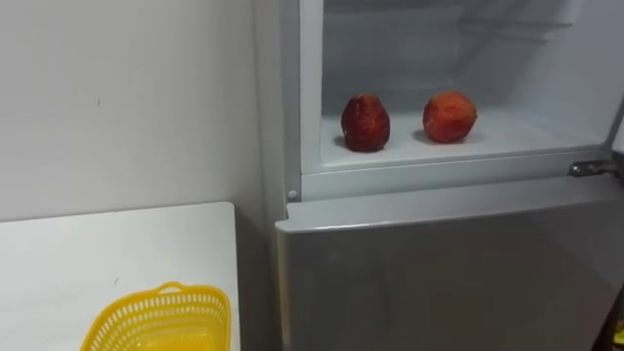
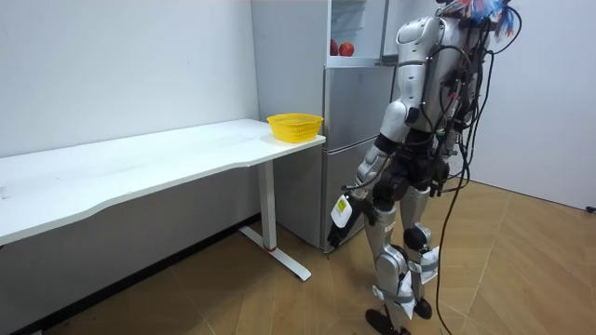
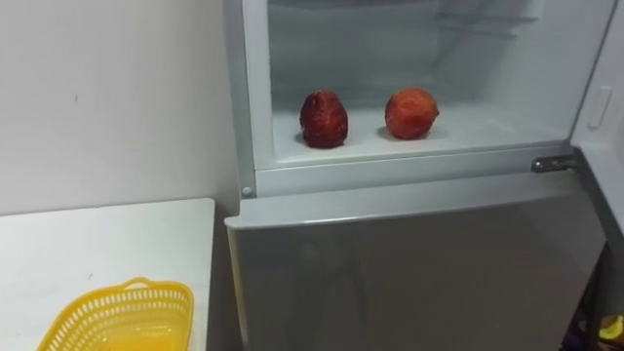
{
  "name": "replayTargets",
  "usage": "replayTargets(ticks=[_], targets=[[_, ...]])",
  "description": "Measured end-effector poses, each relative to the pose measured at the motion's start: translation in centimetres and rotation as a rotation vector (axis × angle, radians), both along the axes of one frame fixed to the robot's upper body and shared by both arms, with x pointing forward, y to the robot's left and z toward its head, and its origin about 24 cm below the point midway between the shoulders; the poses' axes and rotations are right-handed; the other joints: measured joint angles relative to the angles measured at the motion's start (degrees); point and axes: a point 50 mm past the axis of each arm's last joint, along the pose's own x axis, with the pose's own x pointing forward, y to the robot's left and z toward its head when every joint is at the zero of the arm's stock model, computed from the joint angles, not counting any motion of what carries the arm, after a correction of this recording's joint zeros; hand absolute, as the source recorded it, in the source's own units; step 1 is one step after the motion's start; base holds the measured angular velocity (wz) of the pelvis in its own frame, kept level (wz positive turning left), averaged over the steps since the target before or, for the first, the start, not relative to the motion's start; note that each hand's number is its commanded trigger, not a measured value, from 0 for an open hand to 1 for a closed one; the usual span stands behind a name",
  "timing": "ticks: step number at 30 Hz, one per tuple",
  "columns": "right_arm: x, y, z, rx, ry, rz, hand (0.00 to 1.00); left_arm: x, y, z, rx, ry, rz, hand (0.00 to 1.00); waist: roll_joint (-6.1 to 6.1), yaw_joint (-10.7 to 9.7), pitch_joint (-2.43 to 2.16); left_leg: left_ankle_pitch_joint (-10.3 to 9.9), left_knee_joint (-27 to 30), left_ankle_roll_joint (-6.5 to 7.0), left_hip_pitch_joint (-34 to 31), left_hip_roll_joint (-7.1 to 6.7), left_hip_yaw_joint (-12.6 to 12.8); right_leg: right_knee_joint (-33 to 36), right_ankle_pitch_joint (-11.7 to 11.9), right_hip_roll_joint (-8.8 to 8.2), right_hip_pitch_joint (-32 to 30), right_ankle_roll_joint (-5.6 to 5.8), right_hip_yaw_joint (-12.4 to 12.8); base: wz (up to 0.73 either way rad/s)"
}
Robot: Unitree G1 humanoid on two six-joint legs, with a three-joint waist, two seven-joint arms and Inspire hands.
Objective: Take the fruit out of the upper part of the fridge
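The upper fridge compartment [image 1: 546,136] stands open before me. On its white floor rest two red fruits: a dark red one [image 1: 366,123] on the left and a rounder orange-red one [image 1: 449,117] on the right. Both also show in the room view, the dark fruit [image 2: 333,47] left of the orange-red fruit [image 2: 346,48]. I stand upright facing the fridge. My left hand [image 2: 341,212] hangs low in front of the lower door, fingers relaxed and holding nothing. A dark sliver of the background sits at the lower right edge of the picture.
A yellow mesh basket [image 1: 161,320] sits on the white table's [image 1: 117,253] end, just left of the fridge. The lower fridge door [image 1: 439,273] is closed. The open upper door's hinge [image 1: 590,169] juts out at the right. A white wall runs behind the table.
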Motion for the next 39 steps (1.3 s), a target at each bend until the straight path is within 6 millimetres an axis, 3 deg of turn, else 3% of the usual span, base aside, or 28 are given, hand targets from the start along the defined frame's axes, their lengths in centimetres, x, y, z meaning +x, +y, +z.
replayTargets(ticks=[4, 9, 15, 17, 23, 29, 34, 39], targets=[[2.6, -0.3, 0.9, -0.02, -0.191, -0.13, 0.0, -0.1, -0.1, 0.0, 0.004, 0.006, -0.033, 0.0, 0.09, 0.03, 0.02, 0.0, 0.03, 0.0, -0.75, 0.08, 0.17, 0.1, 0.09, 0.1, -0.8, -0.11, 0.14, -0.02], [5.6, -0.3, 2.3, -0.048, -0.382, -0.142, 0.0, 0.2, -0.1, 0.0, 0.012, -0.01, -0.081, 0.0, -0.09, -0.19, -0.24, 0.01, 0.32, 0.0, -1.19, 0.08, 0.38, -0.12, 0.29, 0.03, -1.32, -0.19, 0.18, -0.03], [11.6, -0.3, 7.8, -0.124, -0.789, -0.065, 0.0, 0.9, -0.1, 0.2, 0.005, -0.065, -0.095, 0.0, 0.05, -1.56, -0.17, 0.02, 0.33, -0.01, -1.31, 0.25, 1.68, 0.02, 0.35, 0.31, -1.89, -0.28, 1.55, -0.11], [12.8, 0.2, 11.2, -0.176, -0.958, 0.016, 0.0, 1.3, -0.2, 0.3, -0.005, -0.094, -0.1, 0.0, 0.37, -1.75, -0.23, 0.02, 0.29, -0.01, -1.52, 0.25, 2.59, 0.12, 0.4, 0.74, -2.48, -0.32, 2.18, -0.16], [13.4, 1.9, 18.9, -0.256, -1.306, 0.175, 0.0, 1.0, -0.3, 0.2, -0.013, -0.096, -0.11, 0.0, 0.41, -3.13, -0.38, 0.02, 0.25, -0.02, -1.64, 0.36, 3.61, 0.23, 0.56, 1.0, -2.87, -0.46, 3.69, -0.16], [13.6, 3.4, 24.6, -0.27, -1.593, 0.21, 0.0, 0.2, -0.3, 0.0, -0.017, -0.073, -0.134, 0.0, 1.13, -4.13, -0.57, 0.02, 0.25, -0.01, -1.78, 0.45, 5.64, 0.95, 0.58, 1.24, -3.72, -0.44, 4.91, -0.16], [13.6, 4.9, 25.6, -0.279, -1.661, 0.266, 0.0, -0.2, -0.8, -0.2, -0.027, -0.037, -0.197, 0.0, 1.78, -4.07, -0.7, 0.02, 0.27, -0.02, -1.95, 0.44, 6.15, 1.95, 0.59, 1.5, -4.56, -0.46, 5.23, -0.05], [14.1, 6.2, 27.0, -0.246, -1.759, 0.305, 0.0, 0.6, -1.3, -0.3, -0.05, -0.034, -0.248, 0.0, 1.84, -2.57, -0.68, 0.02, 0.3, -0.02, -1.96, 0.65, 6.18, 2.0, 0.72, 1.69, -4.46, -0.68, 4.89, 0.05]])
